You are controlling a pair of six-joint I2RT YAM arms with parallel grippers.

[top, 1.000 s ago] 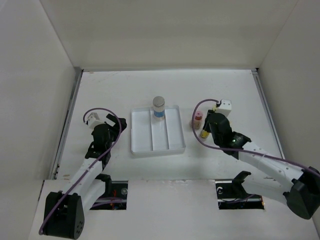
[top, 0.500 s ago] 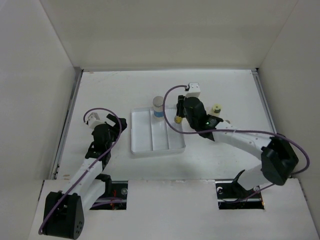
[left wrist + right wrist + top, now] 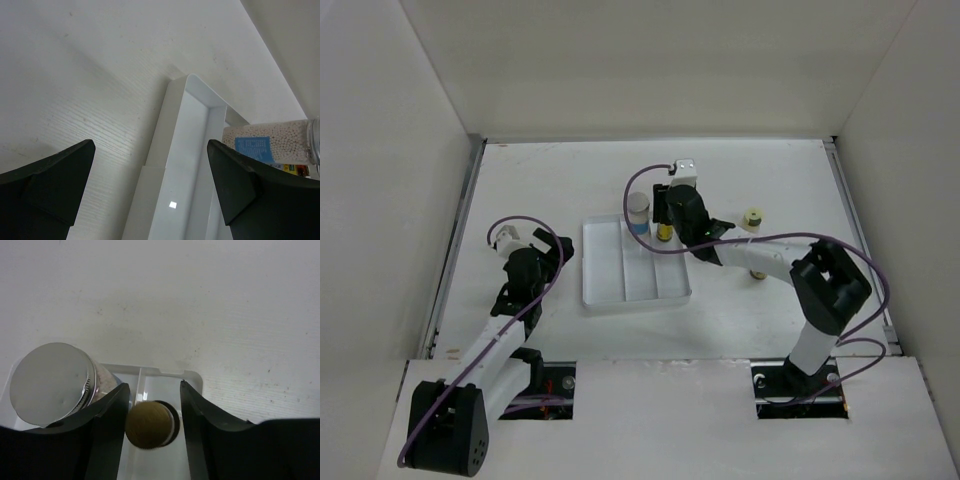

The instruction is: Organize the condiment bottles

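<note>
Fingers of the left claw (image 3: pixel 149 170) stand spread over the surface (image 3: pixel 520 180), left of the white tray (image 3: pixel 602 272). Its middle compartment holds the grey-lidded jar (image 3: pixel 638 212); its right one the slim yellow bottle (image 3: pixel 149 425), cap closely flanked by the right claw (image 3: pixel 152 390), pinched or freed I cannot tell. Farther right: the cream-capped bottle (image 3: pixel 752 218).

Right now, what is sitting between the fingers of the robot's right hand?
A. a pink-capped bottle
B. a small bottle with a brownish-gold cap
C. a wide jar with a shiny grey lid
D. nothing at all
B: the right wrist view shows the small bottle with a brownish-gold cap between the fingers of the right hand, over the white tray. The grey-lidded jar stands off to one side.
</note>
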